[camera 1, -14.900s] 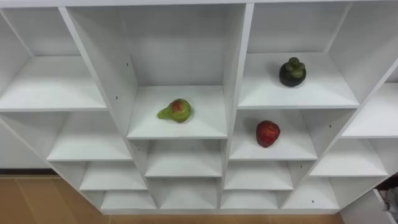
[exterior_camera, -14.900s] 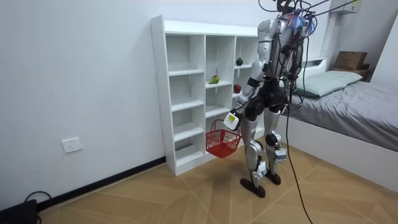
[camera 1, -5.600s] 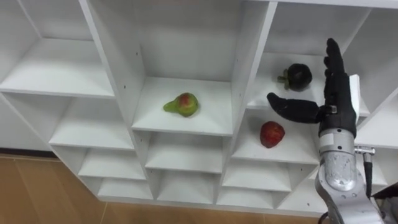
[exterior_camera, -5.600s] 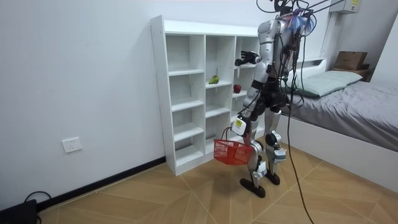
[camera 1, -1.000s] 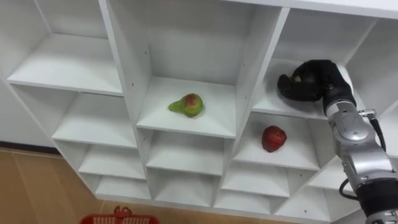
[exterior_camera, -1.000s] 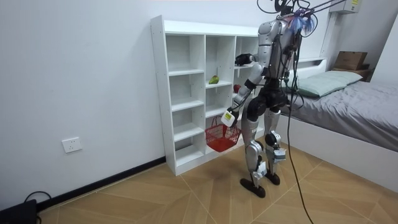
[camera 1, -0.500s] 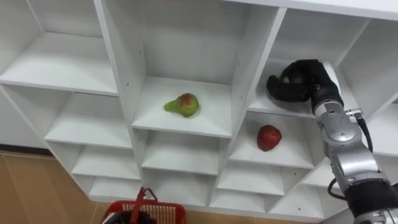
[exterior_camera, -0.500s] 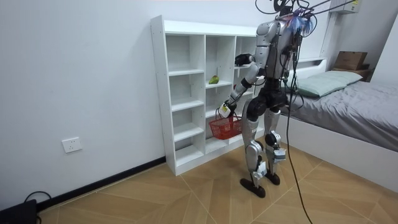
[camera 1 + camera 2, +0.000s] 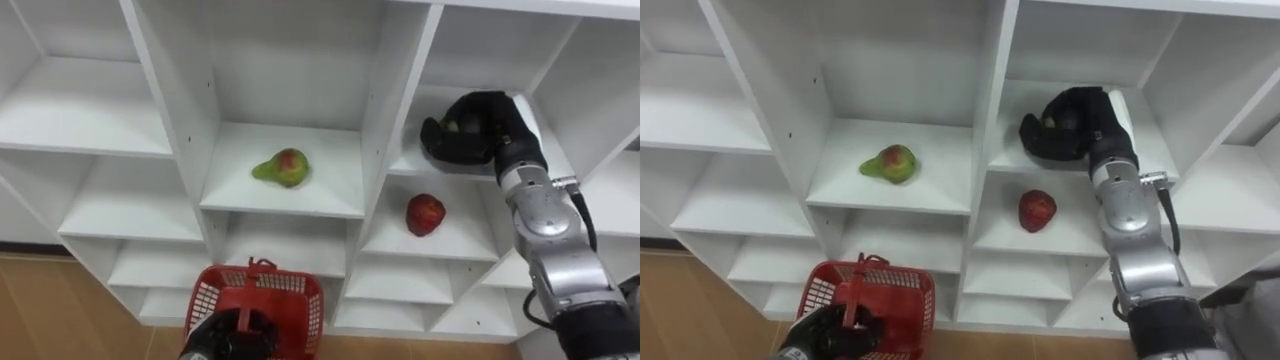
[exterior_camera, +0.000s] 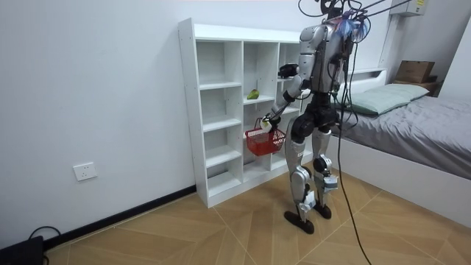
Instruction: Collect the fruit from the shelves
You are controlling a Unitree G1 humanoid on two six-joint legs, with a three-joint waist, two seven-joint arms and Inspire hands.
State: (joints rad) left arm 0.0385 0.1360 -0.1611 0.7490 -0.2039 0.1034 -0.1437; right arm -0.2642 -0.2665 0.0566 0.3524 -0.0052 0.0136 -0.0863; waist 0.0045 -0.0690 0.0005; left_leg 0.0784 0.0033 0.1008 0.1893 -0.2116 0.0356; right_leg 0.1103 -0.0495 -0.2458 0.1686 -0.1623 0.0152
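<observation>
As we look down in the left eye view, a white closet (image 9: 388, 100) of open compartments stands before us. The right hand (image 9: 492, 125) reaches into the upper right compartment, its fingers curled round a dark fruit (image 9: 452, 127) that they mostly hide. In the compartment directly below, a red apple (image 9: 425, 214) rests on its shelf. In the middle column, a green and red pear (image 9: 281, 167) lies on its side. At the bottom edge, the left hand (image 9: 228, 340) is closed on the handle of a red basket (image 9: 300, 310), held before the lower shelves.

In the room view, we see the robot standing upright on a wooden floor (image 10: 184, 228), facing the closet, with a bed (image 10: 419, 125) behind it and the basket near its hip.

In the right eye view, we find the same arrangement: dark fruit in the right hand's grasp, apple and pear on their shelves.
</observation>
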